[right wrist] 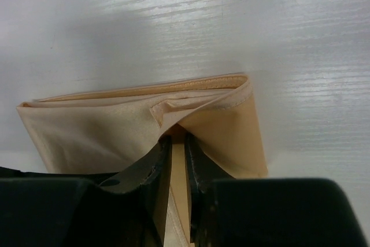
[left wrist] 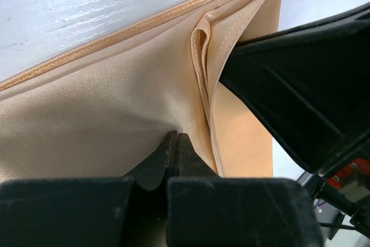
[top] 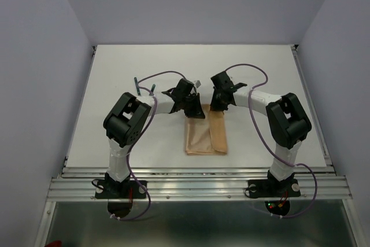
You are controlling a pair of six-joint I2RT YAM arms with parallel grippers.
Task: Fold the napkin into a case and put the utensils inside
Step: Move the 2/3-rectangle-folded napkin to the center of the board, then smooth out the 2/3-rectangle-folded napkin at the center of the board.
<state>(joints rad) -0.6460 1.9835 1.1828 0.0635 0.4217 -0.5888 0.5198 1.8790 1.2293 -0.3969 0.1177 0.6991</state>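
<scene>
The napkin (top: 206,134) lies folded into a narrow oblong on the white worktop (top: 260,73), its long sides running away from the arm bases. Both arms reach to its far end. The left fingers (left wrist: 174,143) are closed tight, tips together and pressed against the top layer of the napkin beside a folded seam. Whether they pinch any cloth cannot be told. The right fingers (right wrist: 193,163) stand a little apart at the napkin's far right corner. Their tips are tucked under a raised flap, with cloth showing in the narrow gap between them. The utensils (top: 137,84) lie to the left of the napkin's far end, clear of it and partly hidden behind the left arm.
</scene>
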